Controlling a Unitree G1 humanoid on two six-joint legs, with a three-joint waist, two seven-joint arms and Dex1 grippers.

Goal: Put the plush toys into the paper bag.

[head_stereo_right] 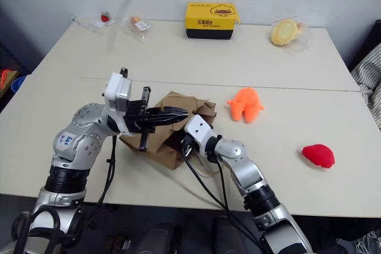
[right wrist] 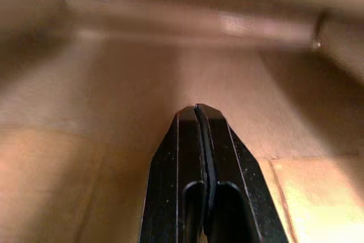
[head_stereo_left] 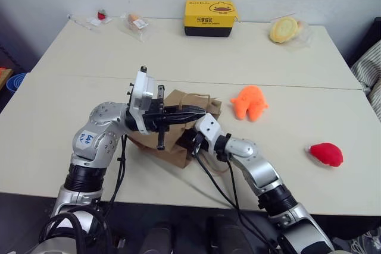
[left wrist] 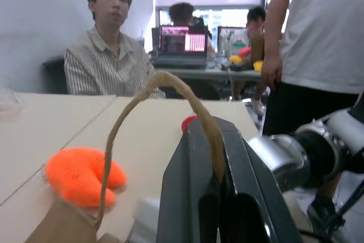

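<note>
Far edge of the table point(head_stereo_left: 71, 87): yellow-and-black box point(head_stereo_left: 209, 18) in the middle, wrapped yellow round item point(head_stereo_left: 284, 29) toward the right, two small clear packets point(head_stereo_left: 136, 24) and point(head_stereo_left: 100, 17) toward the left. Behind: seated person in striped shirt point(left wrist: 108, 55), laptop point(left wrist: 183, 44).

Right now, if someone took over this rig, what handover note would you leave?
Left gripper: shut on the paper bag's handle, holding it up.
Right gripper: shut, empty, pushed inside the paper bag.
The bag lies crumpled on the table near the front edge.
Orange plush toy and red plush toy lie on the table to the bag's right.
Done: handle gripped, no toy bagged.
Left: open the bag, put in both toys.
</note>
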